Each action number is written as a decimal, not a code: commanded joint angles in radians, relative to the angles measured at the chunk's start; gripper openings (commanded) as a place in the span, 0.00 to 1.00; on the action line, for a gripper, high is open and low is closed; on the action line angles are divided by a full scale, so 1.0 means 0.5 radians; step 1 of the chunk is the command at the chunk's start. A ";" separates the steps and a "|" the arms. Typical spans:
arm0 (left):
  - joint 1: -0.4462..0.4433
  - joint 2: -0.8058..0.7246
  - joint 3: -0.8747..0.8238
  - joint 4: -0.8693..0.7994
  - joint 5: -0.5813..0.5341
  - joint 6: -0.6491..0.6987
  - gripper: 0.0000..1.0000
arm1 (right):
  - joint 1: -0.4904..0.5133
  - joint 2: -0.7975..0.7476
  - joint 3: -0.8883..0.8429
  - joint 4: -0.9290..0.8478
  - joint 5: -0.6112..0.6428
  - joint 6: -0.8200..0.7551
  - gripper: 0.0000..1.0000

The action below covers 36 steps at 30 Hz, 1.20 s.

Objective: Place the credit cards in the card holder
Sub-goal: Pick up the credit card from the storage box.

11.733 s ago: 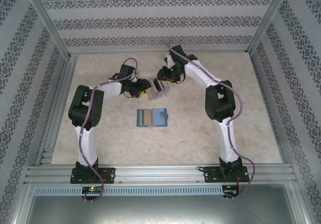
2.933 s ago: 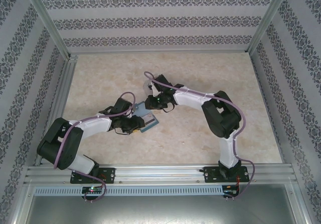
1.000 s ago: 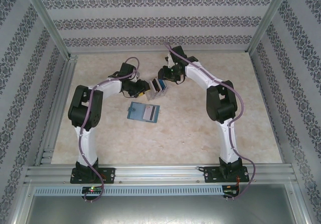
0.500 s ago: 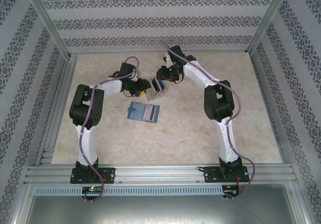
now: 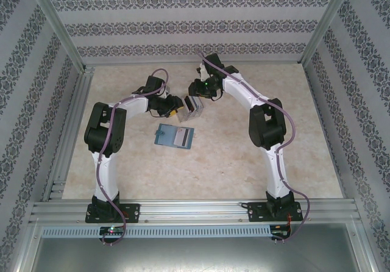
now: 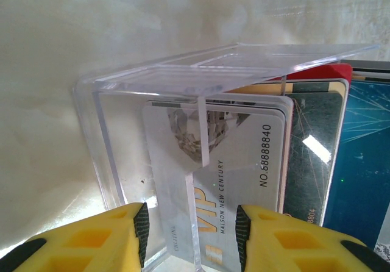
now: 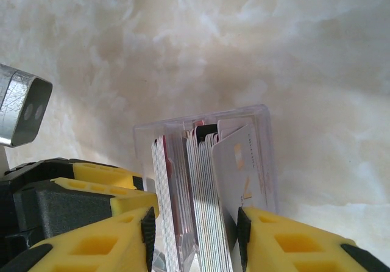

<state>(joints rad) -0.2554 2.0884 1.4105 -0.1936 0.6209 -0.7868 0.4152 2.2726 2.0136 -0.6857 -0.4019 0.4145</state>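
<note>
Marble bench [image 5: 231, 162] | wallet [image 5: 163, 136] laid open | clear box [image 6: 122, 101] apparently braced by left gripper [image 6: 189, 223], jaws half-closed | cards [image 7: 207, 180] straddled by right gripper [image 7: 194, 229], jaws likewise, grip unclear

A clear plastic box [image 5: 190, 111] stood on the table [image 5: 244, 162], out past the middle and a bit to the left. Seen close up, the box had thin see-through walls, an open top and a thin clear wall inside it. The table top was pale and creamy, with cloudy marks like stone. Walls [image 5: 195, 25] with grey flower stripes stood at the far side, the left and the right. A shiny metal post [image 5: 55, 25] rose on the left and another post [image 5: 326, 22] on the right. A long metal rail [image 5: 195, 210] ran along the near edge.
</note>
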 commanded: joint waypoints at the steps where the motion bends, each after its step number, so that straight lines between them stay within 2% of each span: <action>1: -0.017 0.026 -0.002 0.080 0.025 -0.017 0.44 | 0.023 -0.081 -0.018 -0.054 -0.010 -0.041 0.43; 6: -0.017 0.017 0.005 0.077 0.023 -0.015 0.44 | 0.016 -0.080 -0.020 -0.052 0.000 -0.040 0.39; 13: -0.020 0.011 0.002 0.079 0.019 -0.024 0.44 | -0.001 -0.094 -0.034 -0.058 0.022 -0.047 0.22; 20: -0.023 0.004 0.003 0.074 0.013 -0.024 0.44 | -0.017 -0.114 -0.045 -0.051 0.016 -0.056 0.13; 36: -0.028 -0.033 0.002 0.077 0.009 -0.032 0.44 | -0.027 -0.197 -0.109 -0.023 0.015 -0.058 0.06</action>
<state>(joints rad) -0.2558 2.0884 1.4105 -0.1936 0.6205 -0.7940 0.3946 2.2265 1.9762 -0.7029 -0.3744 0.3916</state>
